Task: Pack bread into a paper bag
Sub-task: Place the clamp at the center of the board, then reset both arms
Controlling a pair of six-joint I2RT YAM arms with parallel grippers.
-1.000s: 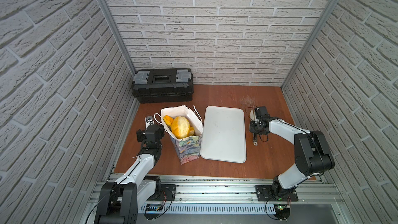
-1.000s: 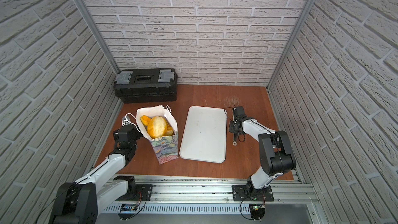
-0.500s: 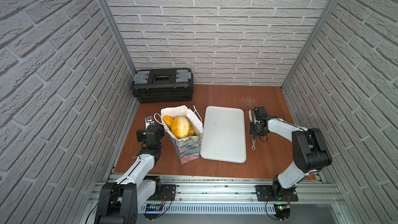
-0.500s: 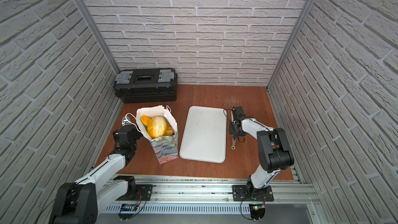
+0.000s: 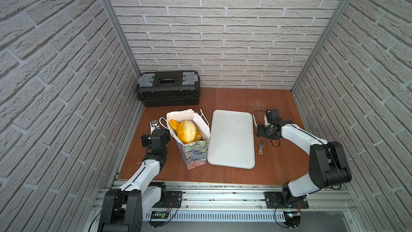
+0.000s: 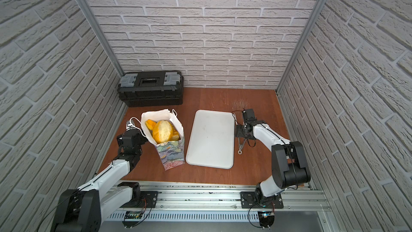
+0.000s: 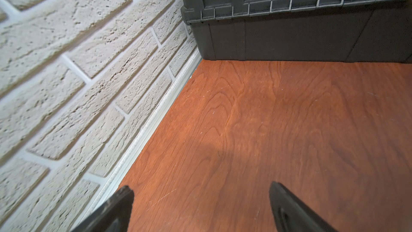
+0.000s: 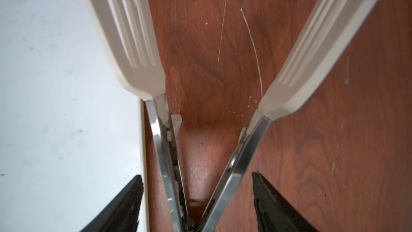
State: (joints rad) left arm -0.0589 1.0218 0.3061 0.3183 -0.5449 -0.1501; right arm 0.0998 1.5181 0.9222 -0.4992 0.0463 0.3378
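The paper bag (image 5: 194, 153) (image 6: 171, 153), painted outside and white inside, stands upright left of the tray. It is full of golden bread (image 5: 186, 131) (image 6: 161, 131), with a large oval loaf on top. My left gripper (image 5: 154, 126) (image 7: 200, 191) hovers beside the bag's left side, open and with only bare wood between its fingers. My right gripper (image 5: 262, 138) (image 8: 197, 179) hangs open over metal tongs (image 5: 260, 146) (image 8: 242, 168) that lie spread on the table. A gap shows between each finger and the tong arms.
A white tray (image 5: 231, 139) (image 6: 210, 139) (image 8: 66, 85) lies flat between the bag and the tongs, one tong head (image 8: 131, 36) along its edge. A black toolbox (image 5: 168, 88) (image 7: 312, 30) stands at the back left. Brick walls close in three sides.
My right gripper has opened and let go of the tongs, which have sprung apart on the table by the tray. The left arm and the bag have not moved.
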